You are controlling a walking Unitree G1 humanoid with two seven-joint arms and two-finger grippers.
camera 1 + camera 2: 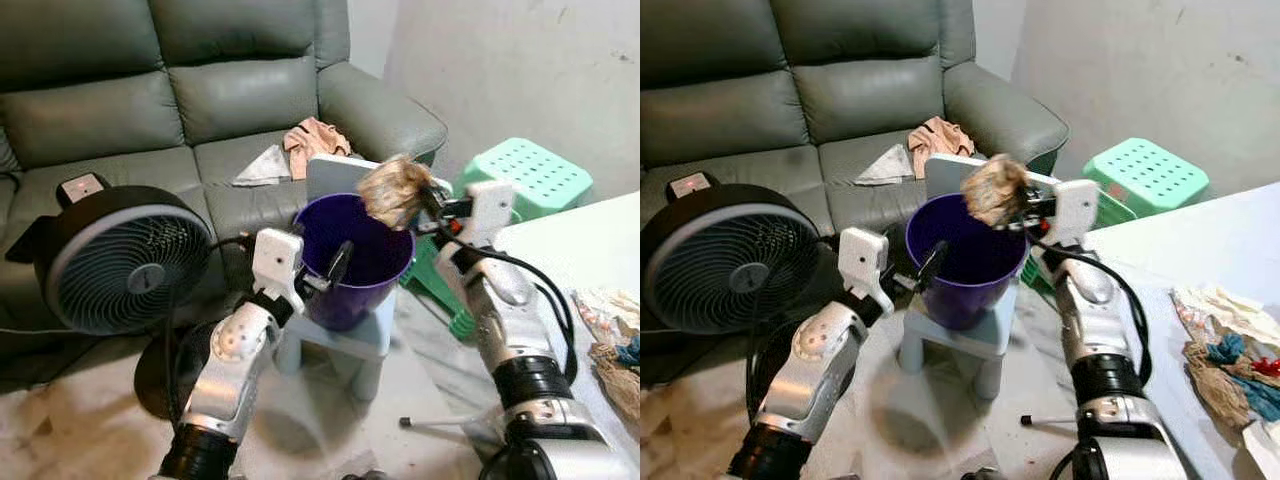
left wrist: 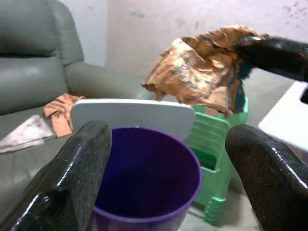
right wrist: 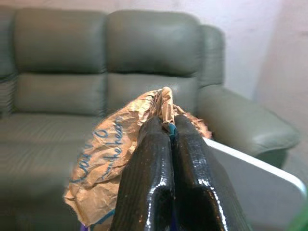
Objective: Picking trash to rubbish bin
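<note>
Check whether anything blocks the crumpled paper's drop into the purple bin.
Nothing visible does. The right gripper holds the crumpled brown paper over the far rim of the purple bin, whose mouth is open. The left gripper is open at the near rim, outside the drop path.

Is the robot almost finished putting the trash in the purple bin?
Partly. Done: the right tool is shut on a crumpled brown paper and has it over the purple bin. In hand: the paper is not yet dropped; the left tool, open, sits at the bin's near rim. Left: more crumpled trash lies on the white table.
</note>
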